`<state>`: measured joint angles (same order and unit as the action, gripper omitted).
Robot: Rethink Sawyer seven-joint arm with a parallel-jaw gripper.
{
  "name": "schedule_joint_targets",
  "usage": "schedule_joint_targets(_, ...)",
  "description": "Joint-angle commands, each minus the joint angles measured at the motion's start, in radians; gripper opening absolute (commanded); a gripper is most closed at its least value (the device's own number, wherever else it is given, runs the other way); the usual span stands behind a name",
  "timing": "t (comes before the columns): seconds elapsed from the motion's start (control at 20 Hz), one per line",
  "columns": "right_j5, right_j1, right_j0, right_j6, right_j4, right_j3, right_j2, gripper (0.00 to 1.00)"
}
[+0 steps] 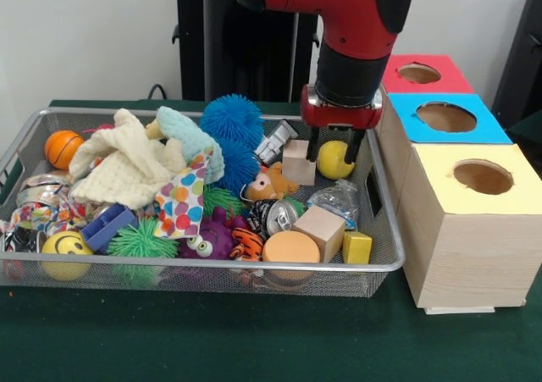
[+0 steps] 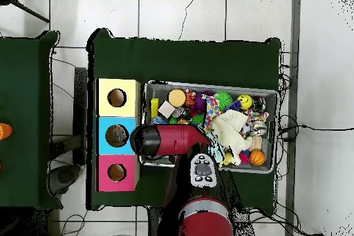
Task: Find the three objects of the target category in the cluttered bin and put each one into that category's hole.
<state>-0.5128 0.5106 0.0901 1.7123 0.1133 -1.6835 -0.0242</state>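
A yellow ball (image 1: pixel 335 158) sits at the far right corner of the wire mesh bin (image 1: pixel 212 266), beside a small wooden block (image 1: pixel 298 162). My gripper (image 1: pixel 333 153) hangs straight down over the ball, one finger on each side of it. In the overhead view the red arm (image 2: pixel 173 140) hides both the gripper and the ball. An orange basketball (image 1: pixel 63 148) lies at the bin's far left, and a yellow smiley ball (image 1: pixel 66 246) lies at the near left corner.
Three wooden boxes with round holes stand in a row right of the bin: red-topped (image 1: pixel 440 81), blue-topped (image 1: pixel 487 128) and yellow-topped (image 1: pixel 440 187). The bin also holds cream cloths (image 1: pixel 127 170), blue spiky balls (image 1: pixel 231 119), wooden blocks (image 1: pixel 320 229), plush toys and a can.
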Motion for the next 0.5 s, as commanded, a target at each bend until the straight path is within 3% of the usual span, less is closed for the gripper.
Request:
schedule_joint_targets(0.05, -0.073, -0.050, 0.044, 0.000, 0.016, 0.133, 0.093, 1.00)
schedule_joint_targets(0.5, -0.051, -0.076, 0.062, 0.004, 0.025, 0.129, 0.100, 1.00)
